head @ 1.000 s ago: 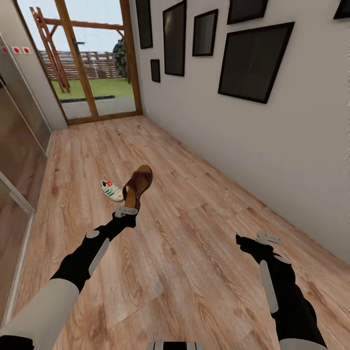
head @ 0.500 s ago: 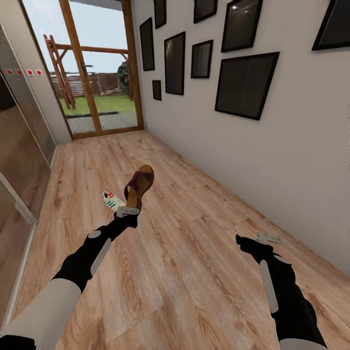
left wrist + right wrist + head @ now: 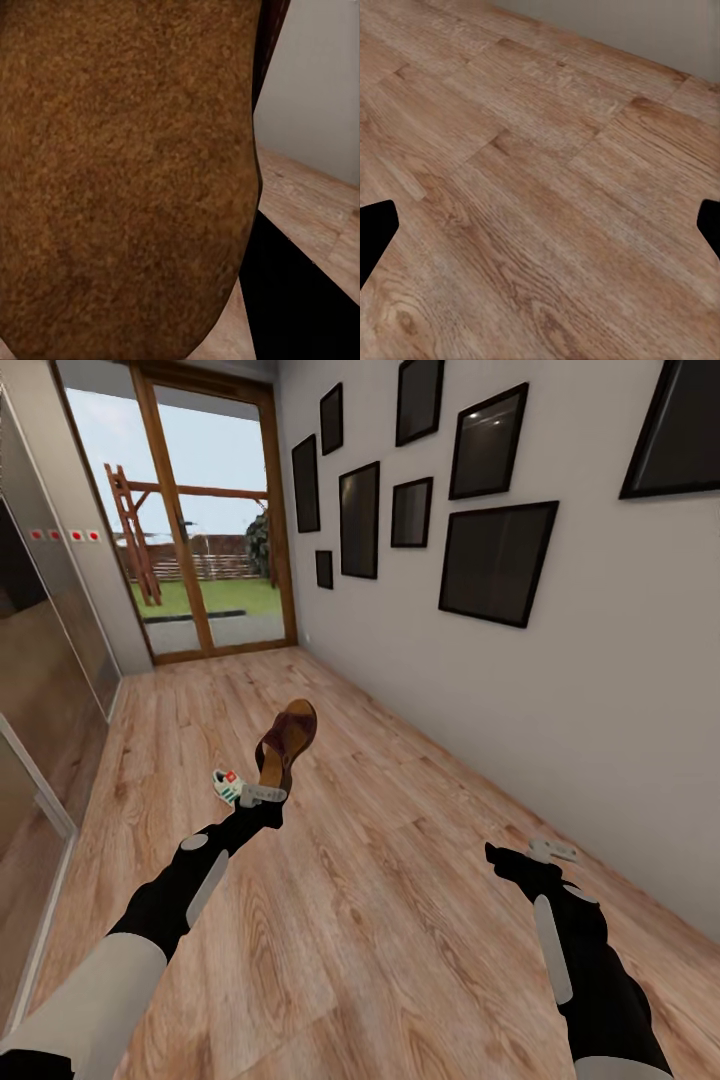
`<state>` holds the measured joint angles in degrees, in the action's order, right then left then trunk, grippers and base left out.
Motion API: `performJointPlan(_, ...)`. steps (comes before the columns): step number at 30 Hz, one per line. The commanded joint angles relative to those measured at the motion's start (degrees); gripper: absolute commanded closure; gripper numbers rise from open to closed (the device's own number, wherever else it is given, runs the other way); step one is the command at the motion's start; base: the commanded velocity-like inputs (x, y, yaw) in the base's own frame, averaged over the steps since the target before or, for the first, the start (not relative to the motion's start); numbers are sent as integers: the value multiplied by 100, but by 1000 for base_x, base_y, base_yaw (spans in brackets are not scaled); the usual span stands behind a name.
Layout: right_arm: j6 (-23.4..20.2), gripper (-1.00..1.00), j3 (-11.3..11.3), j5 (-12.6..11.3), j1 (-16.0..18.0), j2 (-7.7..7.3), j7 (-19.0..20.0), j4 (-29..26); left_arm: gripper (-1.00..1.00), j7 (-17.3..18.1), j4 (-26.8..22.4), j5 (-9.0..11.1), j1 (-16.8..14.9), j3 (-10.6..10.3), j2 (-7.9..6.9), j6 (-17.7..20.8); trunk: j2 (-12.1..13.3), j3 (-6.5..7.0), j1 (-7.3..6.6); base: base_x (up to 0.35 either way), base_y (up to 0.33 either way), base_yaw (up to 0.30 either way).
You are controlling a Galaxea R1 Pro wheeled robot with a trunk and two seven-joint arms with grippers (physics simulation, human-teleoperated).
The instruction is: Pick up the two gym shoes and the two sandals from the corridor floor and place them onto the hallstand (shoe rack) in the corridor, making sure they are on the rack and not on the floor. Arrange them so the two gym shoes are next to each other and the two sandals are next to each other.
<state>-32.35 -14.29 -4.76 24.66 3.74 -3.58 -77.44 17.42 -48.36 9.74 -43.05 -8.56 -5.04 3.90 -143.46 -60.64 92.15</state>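
My left gripper (image 3: 263, 793) is shut on the heel end of a brown sandal (image 3: 284, 745), holding it up above the corridor floor (image 3: 350, 900) with the toe pointing away from me. The sandal's tan sole (image 3: 127, 172) is pressed close to the left wrist camera. One white gym shoe (image 3: 228, 784) with green stripes lies on the floor just behind the sandal, partly hidden by it and the gripper. My right gripper (image 3: 553, 851) hangs open over bare planks (image 3: 540, 187), with its fingertips wide apart and nothing between them. The hallstand is out of view.
A white wall (image 3: 560, 690) hung with several dark picture frames runs along the right. A glass door with a wooden frame (image 3: 200, 540) closes the corridor's far end. Glossy dark panels (image 3: 40, 690) line the left side.
The head view has tilted upward, showing more wall and door, so the gym shoe now sits lower and more hidden behind the sandal. Both arms hold the same pose.
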Motion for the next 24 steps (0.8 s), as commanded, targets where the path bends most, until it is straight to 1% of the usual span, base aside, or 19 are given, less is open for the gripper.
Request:
performJointPlan(1, -25, -100, -3, -51, 3, 4, -37, -8, 100, -2, -7, 54, -2, -14, -6, 40, -2, 4, -1, 0, 0, 0)
performJointPlan(10, -26, -100, -3, -51, 3, 4, -37, -8, 100, -2, -7, 54, -2, -14, 2, 39, -2, 89, -1, 27, 0, 0)
performJointPlan(19, -23, -100, -3, -51, 3, 4, -37, -6, 100, -2, -6, 54, -2, -14, 3, 41, -2, 173, -1, 312, -98, 3)
performJointPlan(24, -25, -100, -3, -51, 3, 4, -42, 0, 100, -2, 1, 54, -2, -14, 32, 41, -2, 189, -1, 348, -137, 185)
